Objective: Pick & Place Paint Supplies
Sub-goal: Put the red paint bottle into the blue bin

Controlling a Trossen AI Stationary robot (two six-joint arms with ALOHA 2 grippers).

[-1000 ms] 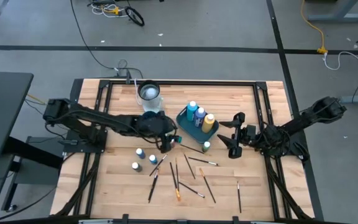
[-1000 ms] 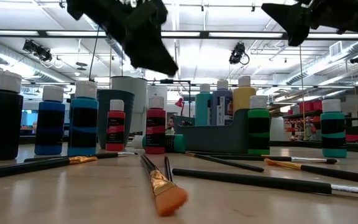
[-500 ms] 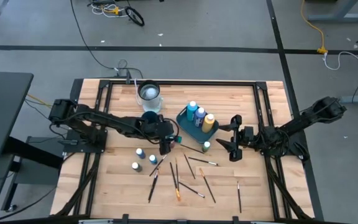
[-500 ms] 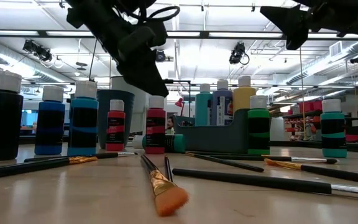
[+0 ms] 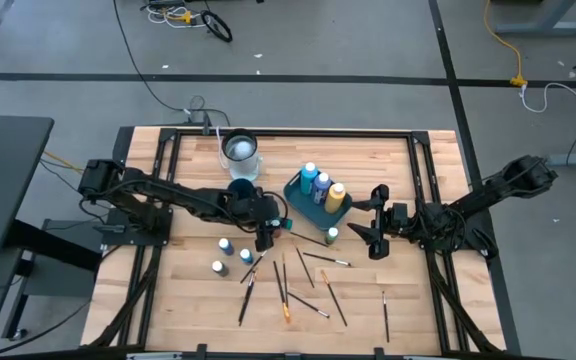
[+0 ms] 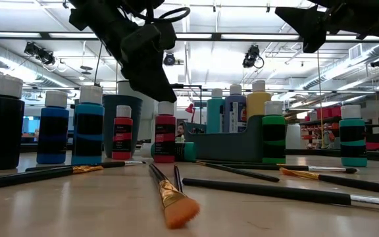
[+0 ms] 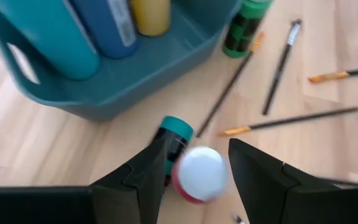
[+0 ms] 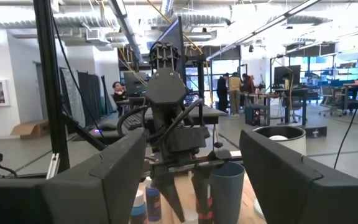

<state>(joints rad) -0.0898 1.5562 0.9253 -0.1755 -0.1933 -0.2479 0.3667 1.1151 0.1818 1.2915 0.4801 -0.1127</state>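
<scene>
Left gripper (image 7: 194,165) has lowered, jaws apart over red bottle (image 7: 197,175).

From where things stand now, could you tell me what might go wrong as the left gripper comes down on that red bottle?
The left gripper hangs open above the red bottle.

1. A teal-capped bottle lies on its side right beside it; a finger could strike it and send it rolling.
2. The teal tray stands close behind, so a forward swing may bump it.
3. Brushes lie scattered nearby and could be swept aside.

The right gripper waits open beside the tray.
</scene>
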